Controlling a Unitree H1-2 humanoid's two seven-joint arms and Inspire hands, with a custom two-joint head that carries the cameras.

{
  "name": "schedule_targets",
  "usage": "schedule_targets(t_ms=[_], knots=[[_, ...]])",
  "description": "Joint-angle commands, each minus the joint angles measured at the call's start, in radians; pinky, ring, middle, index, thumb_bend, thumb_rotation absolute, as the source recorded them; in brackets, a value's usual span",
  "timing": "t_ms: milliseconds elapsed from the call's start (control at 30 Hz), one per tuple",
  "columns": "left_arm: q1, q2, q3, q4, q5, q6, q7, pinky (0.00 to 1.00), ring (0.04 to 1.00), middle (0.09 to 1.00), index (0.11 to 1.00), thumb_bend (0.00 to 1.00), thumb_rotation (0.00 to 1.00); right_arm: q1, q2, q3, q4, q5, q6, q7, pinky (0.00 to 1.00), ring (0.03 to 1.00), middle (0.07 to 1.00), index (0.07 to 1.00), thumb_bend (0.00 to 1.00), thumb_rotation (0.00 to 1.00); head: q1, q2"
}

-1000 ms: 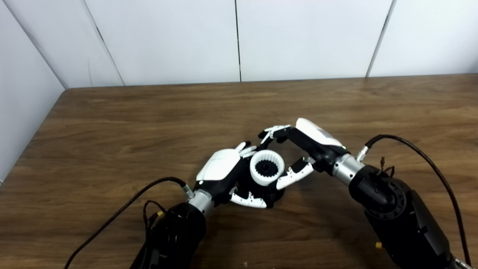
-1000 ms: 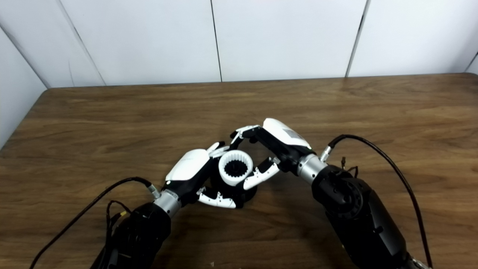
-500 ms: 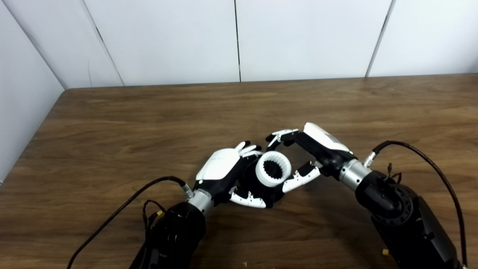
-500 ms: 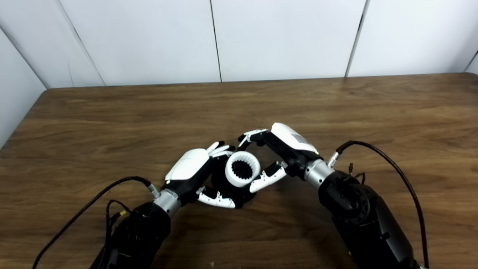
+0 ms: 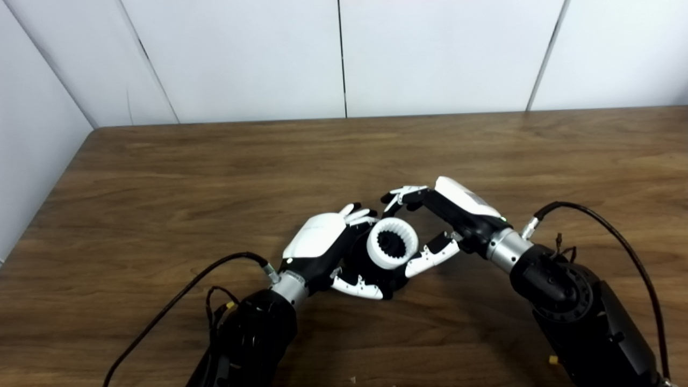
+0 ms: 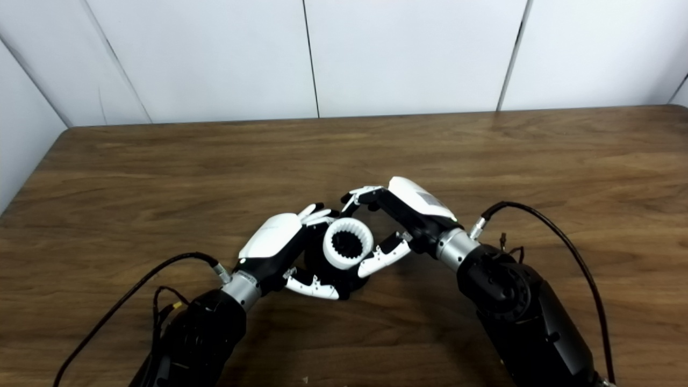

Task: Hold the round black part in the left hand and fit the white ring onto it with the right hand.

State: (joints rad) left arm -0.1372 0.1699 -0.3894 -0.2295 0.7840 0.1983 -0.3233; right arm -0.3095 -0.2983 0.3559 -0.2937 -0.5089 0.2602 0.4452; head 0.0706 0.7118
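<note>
My left hand [image 5: 321,241] lies low on the table, curled around the round black part [image 5: 382,277], which is mostly hidden by fingers and ring. The white ring [image 5: 374,251], toothed on its inside, sits on top of the black part, tilted a little toward the right. My right hand [image 5: 447,212] comes in from the right and closes on the ring. Its thumb presses the ring's lower right edge and its fingers arch over the far side. A dark hub shows through the ring's opening.
The brown wooden table [image 5: 161,188] reaches white wall panels at the back and has its left edge near the wall. Black cables [image 5: 177,301] trail from both wrists across the near part of the table.
My right hand has shifted slightly right and toward me. The white ring has moved a little right with it and tilted. The left hand has stayed put.
</note>
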Motion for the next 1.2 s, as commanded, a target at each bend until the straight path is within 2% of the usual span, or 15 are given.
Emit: schedule_targets(t_ms=[0, 533, 833, 1167], knots=[[-0.028, -0.005, 0.000, 0.002, 0.002, -0.003, 0.012, 0.87, 0.997, 0.928, 0.787, 0.88, 0.32, -0.048, -0.010, 0.007, -0.016, -0.010, -0.017, 0.012, 0.77, 0.894, 0.821, 0.584, 0.91, 0.24, 0.001, -0.001], [-0.026, -0.015, -0.001, 0.000, 0.000, -0.003, 0.018, 0.87, 0.999, 0.932, 0.787, 0.88, 0.34, -0.099, -0.020, 0.021, -0.016, -0.036, 0.007, 0.079, 0.77, 0.897, 0.824, 0.584, 0.92, 0.27, 0.006, 0.007], [-0.024, -0.018, -0.003, 0.002, 0.006, -0.001, 0.020, 0.86, 0.999, 0.931, 0.788, 0.89, 0.35, -0.097, -0.016, -0.009, 0.018, 0.035, 0.015, 0.090, 0.79, 0.896, 0.825, 0.582, 0.90, 0.23, 0.008, 0.009], [-0.024, -0.020, -0.001, -0.008, 0.007, 0.008, 0.014, 0.86, 1.000, 0.933, 0.789, 0.89, 0.33, -0.094, -0.023, -0.015, 0.037, 0.067, 0.031, 0.092, 0.81, 0.898, 0.827, 0.587, 0.89, 0.24, 0.009, 0.013]])
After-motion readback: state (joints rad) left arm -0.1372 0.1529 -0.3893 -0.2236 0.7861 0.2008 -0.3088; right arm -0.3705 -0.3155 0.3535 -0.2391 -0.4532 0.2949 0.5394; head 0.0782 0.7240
